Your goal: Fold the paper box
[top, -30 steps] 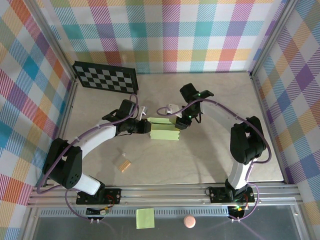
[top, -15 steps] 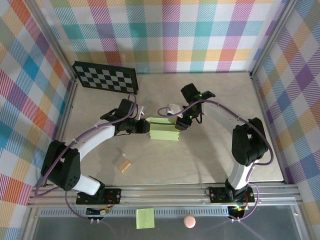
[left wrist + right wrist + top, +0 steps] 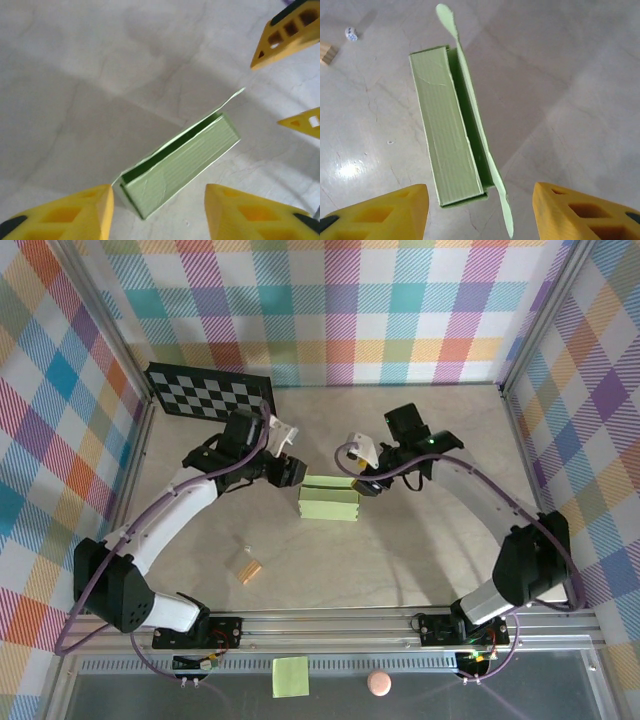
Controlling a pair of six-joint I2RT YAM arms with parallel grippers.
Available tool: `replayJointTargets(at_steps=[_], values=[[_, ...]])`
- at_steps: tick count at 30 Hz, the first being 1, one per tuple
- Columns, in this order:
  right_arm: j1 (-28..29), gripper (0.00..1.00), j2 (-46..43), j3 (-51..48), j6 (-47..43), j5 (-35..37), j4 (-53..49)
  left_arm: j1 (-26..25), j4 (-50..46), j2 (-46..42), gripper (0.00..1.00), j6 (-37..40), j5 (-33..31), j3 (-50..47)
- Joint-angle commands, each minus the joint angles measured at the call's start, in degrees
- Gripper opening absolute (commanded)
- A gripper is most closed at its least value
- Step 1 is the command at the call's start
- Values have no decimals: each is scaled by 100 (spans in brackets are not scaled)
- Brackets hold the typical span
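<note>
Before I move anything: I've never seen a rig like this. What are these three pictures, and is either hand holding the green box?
Two robot arms are bolted at the near edge of the table. The wide picture looks down from above and behind them. The other two come from a camera on each wrist, with that hand's yellow fingers at the bottom. The left hand and right hand sit on either side of the paper box, both open and holding nothing. The box lies on the table, folded into shape, with one long flap not yet closed. Nearby are a tan block and a checkerboard.
</note>
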Motion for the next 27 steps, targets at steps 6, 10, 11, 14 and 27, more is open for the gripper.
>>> replayJointTargets(at_steps=[6,10,11,14,27], values=[[-42,59,-1337,-1146,1181,-14,1139,-125,-1132,930,69,3347,1459,1061],[-44,59,-1899,-1536,1324,124,1312,-215,-1606,1414,82,4248,1378,1431],[-44,59,-2007,-1589,1325,176,1296,-233,-1770,1573,85,4404,1376,1555],[-44,60,-2222,-1697,1307,330,1229,-298,-1889,1894,100,4617,1332,1728],[-46,62,-2655,-1894,1310,547,1181,-541,-1856,2830,96,5171,1109,1900]])
